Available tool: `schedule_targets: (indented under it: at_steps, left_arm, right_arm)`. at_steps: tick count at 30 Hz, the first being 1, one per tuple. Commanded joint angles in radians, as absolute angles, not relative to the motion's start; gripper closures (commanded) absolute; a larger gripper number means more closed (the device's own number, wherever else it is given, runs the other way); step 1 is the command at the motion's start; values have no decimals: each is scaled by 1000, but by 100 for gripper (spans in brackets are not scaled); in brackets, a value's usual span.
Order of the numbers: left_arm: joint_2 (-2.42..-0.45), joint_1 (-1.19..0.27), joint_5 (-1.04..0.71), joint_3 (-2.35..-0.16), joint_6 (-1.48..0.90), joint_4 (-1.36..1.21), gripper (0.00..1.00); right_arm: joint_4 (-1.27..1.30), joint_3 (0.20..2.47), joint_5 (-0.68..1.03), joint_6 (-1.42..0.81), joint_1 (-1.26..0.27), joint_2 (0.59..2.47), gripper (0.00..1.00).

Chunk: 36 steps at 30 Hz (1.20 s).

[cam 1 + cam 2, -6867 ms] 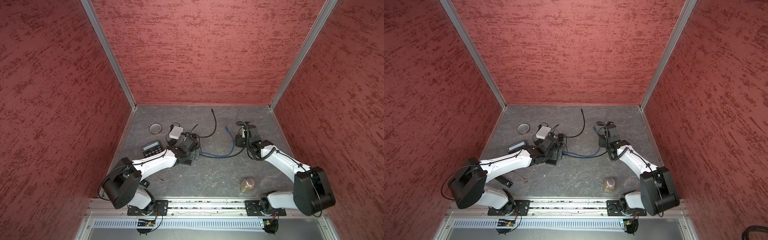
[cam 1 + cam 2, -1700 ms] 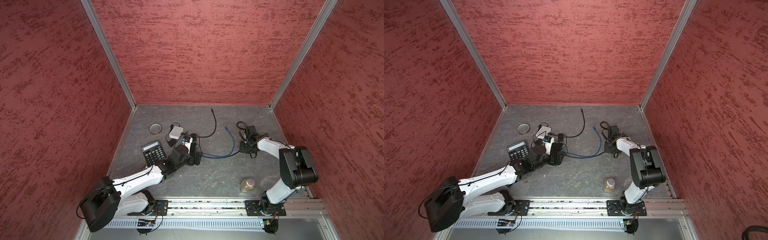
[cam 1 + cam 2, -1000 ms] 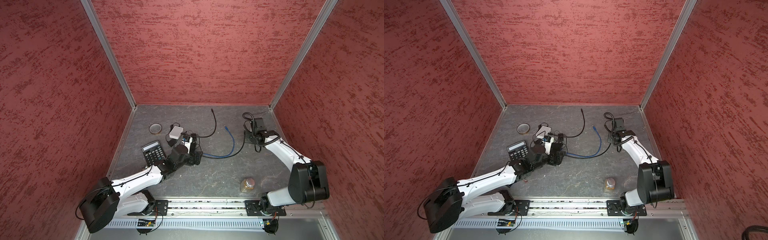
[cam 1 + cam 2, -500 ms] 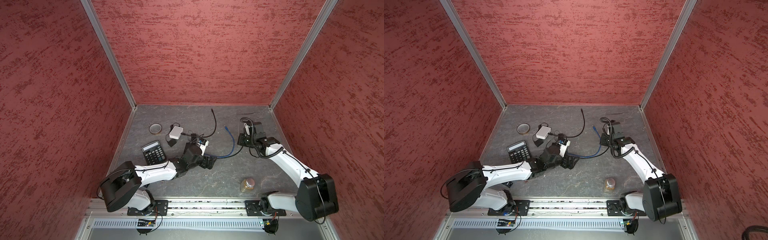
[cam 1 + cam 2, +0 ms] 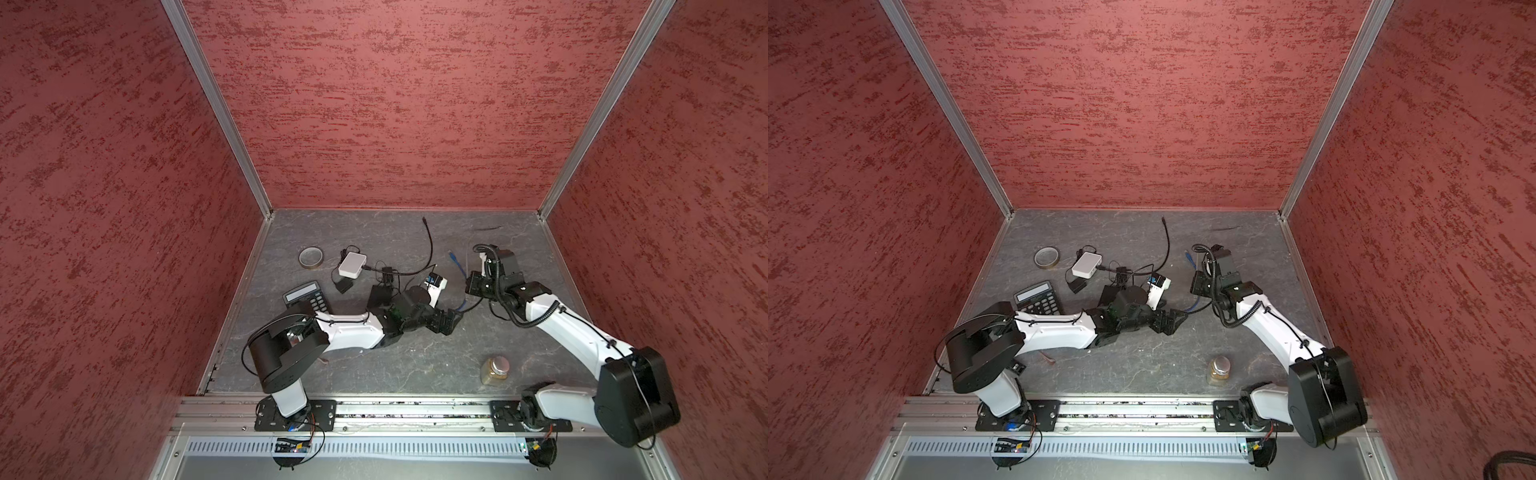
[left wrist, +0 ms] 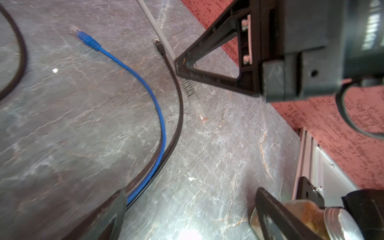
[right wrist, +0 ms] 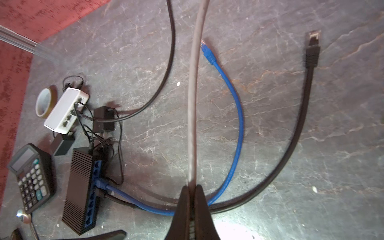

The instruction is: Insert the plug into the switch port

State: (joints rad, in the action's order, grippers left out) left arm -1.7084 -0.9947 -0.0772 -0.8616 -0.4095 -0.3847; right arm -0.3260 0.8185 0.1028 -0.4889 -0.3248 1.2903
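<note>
Plug (image 6: pixel 195 101), grey, on the grey cable (image 7: pixel 193 93), is not yet in the switch (image 7: pixel 82 187); it sticks out just past the tips of the right claw (image 7: pixel 192 188), which is pinched shut on the cable right behind the plug's ribbed boot; it looks held clear of the worktop (image 6: pixel 239 155). In the right wrist view the claw hides the plug; only the cable shows, running away from the tips. Progress, judging by the layout: cable is in hand; left to do: carry across, line up w/ a free port, push in. Switch lies well apart from the plug, toward the left of both top views, beside the calculator (image 7: pixel 31 176); a blue cable (image 7: pixel 241 124) and a black cable (image 7: pixel 299 128) appear seated in its blue port row, other ports look free. Left claw (image 6: pixel 190 195) is spread wide, holding nothing, low over the worktop btwn switch and right claw; plug is near it but not btwn its fingers.
</note>
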Motion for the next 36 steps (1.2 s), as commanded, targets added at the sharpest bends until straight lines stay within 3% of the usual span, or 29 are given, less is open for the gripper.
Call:
schedule_targets:
  at_steps: [1,19,23,30,34,36]
  left_arm:
    - [-1751,-1000,-102,-905,-441,-445,7]
    - [-1914,-942,-196,-1089,-488,-435,47]
    - [-1943,-937,-220,-1119,-491,-419,64]
    - [-1974,-927,-256,-1137,-509,-438,64]
    - [-1981,-923,-262,-1147,-512,-436,78]
    - [-1982,-922,-259,-1150,-511,-434,79]
  right_arm:
    - [-256,812,120,-528,-337,1253,100]
    - [-216,765,155,-524,-339,1198,100]
    - [-188,756,181,-524,-339,1194,100]
    - [-176,747,198,-520,-338,1196,100]
    - [-174,743,202,-520,-339,1195,100]
    - [-175,743,202,-519,-338,1195,100]
